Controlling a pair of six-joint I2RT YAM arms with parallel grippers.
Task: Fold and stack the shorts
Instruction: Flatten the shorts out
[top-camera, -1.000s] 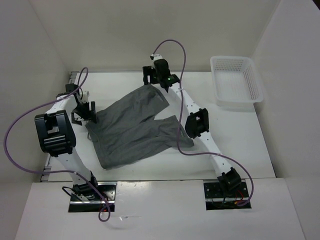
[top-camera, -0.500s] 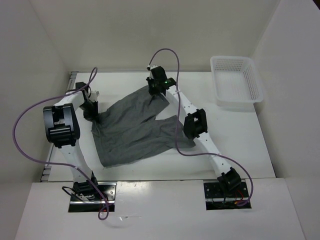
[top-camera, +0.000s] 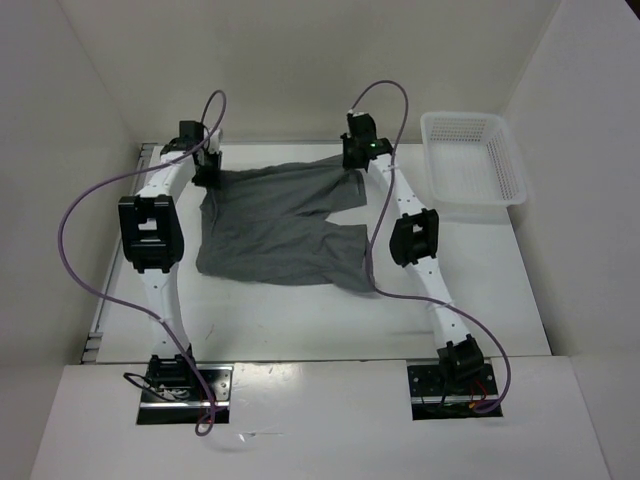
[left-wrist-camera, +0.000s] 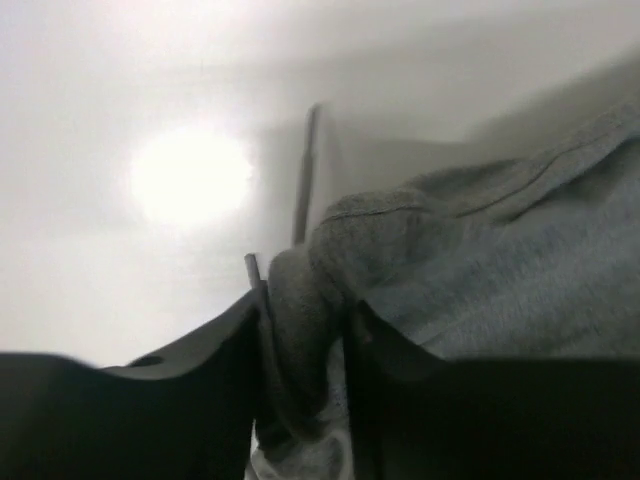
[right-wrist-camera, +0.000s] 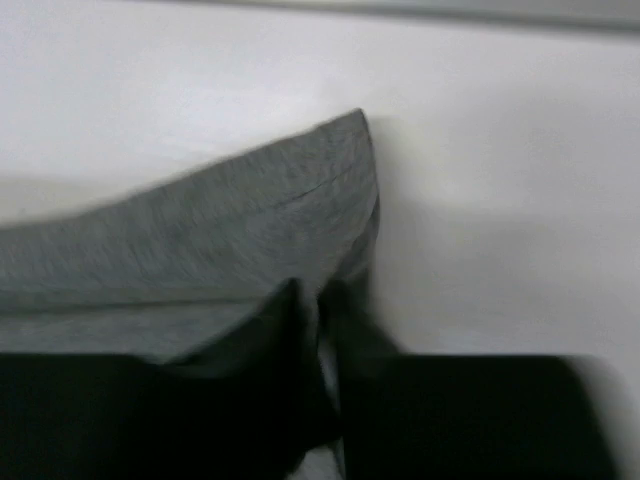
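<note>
The grey shorts (top-camera: 280, 225) hang stretched between both arms near the back of the table, their lower part draped on the tabletop. My left gripper (top-camera: 209, 172) is shut on the shorts' thick rolled edge (left-wrist-camera: 305, 300) at the far left corner. My right gripper (top-camera: 355, 160) is shut on a thin hem of the shorts (right-wrist-camera: 250, 230) at the far right corner. In the right wrist view the fabric runs left from the fingers (right-wrist-camera: 275, 330). Both gripped corners sit at about the same height.
A white mesh basket (top-camera: 472, 165) stands at the back right, just right of the right arm. White walls close in the table on the left, back and right. Purple cables loop above both arms.
Both grippers closed on the shorts and moved, the left toward the back and the right to the right, spreading the fabric from a slanted heap into a wide stretched sheet.
</note>
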